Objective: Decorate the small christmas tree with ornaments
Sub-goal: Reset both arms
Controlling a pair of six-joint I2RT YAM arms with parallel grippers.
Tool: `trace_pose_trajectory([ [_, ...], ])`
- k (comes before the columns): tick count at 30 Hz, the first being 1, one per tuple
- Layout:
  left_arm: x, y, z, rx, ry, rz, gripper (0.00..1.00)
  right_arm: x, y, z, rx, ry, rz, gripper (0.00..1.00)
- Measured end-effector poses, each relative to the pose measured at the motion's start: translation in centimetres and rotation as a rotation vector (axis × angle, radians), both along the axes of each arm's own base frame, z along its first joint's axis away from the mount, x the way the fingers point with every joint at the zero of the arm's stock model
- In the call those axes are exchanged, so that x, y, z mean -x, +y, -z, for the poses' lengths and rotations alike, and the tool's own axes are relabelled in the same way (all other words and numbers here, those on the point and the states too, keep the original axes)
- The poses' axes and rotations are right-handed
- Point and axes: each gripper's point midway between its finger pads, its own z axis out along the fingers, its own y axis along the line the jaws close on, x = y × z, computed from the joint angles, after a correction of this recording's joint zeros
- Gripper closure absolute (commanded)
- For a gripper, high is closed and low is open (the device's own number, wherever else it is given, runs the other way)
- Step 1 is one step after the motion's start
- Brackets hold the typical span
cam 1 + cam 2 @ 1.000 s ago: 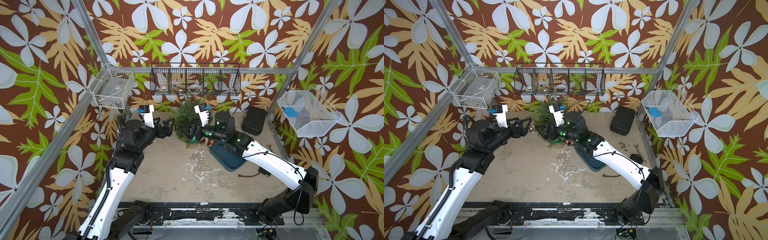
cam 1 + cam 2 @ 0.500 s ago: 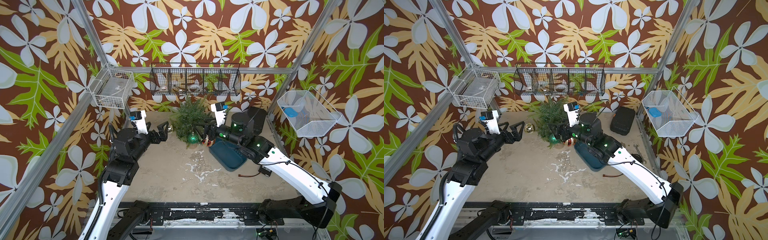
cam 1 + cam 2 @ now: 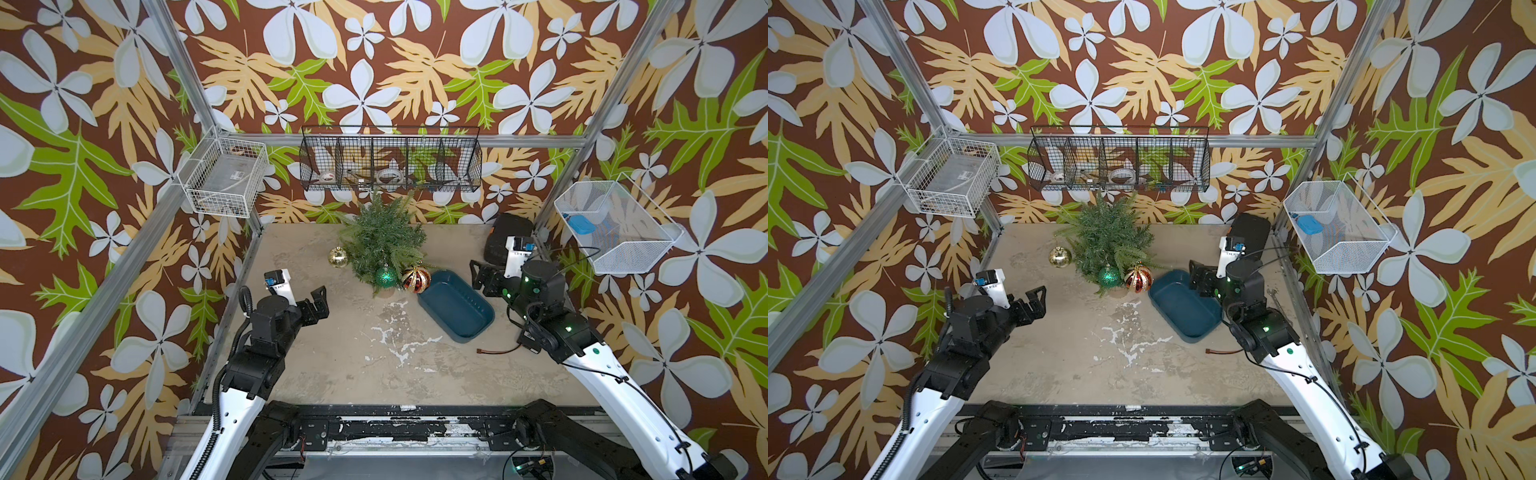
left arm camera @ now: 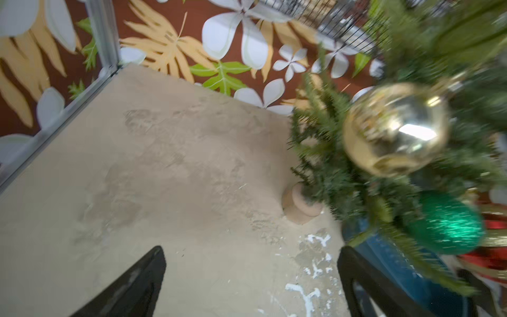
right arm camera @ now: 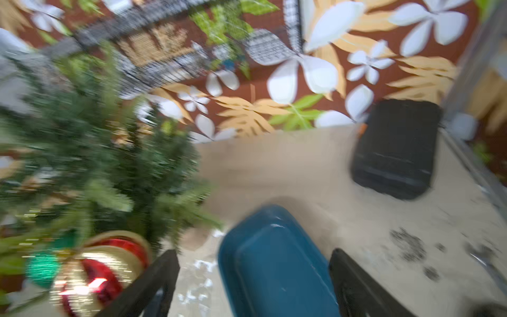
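Both arms have drawn back from the small christmas tree [image 3: 382, 245], which stands at the middle of the back edge of the tabletop [image 3: 332, 365]. A second ago the left gripper [image 3: 316, 305] was just off its left side and the right gripper [image 3: 481, 277] was in among its branches. Now each sits near its own side edge, fingers [image 4: 137, 285] spread wide and holding nothing. All three ornaments are at the tree: the gold ball [image 3: 337, 257] off its left side, the green ball [image 3: 386, 277] and the red-and-gold striped ball [image 3: 416, 279] along its front, just beside the empty blue tray [image 3: 457, 309]. From above it is unclear whether the lower two hang free or rest on the tabletop. If they hang, the decorating looks finished.
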Motion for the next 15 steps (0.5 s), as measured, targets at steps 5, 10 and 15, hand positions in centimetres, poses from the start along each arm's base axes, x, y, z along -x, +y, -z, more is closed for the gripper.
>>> trace_pose_trajectory([
  [5,-0.1,2.0,5.4,-0.055,0.051,-0.113,0.0,0.8,-5.9,7.0,0.184,0.016,0.275,0.0],
  [10,-0.8,4.4,9.2,-0.16,0.005,-0.23,0.0,1.8,-13.2,12.9,0.359,0.088,0.589,0.0],
  [15,-2.9,5.9,10.3,-0.275,-0.003,-0.315,0.0,1.6,-15.4,16.7,0.416,0.117,0.714,0.0],
])
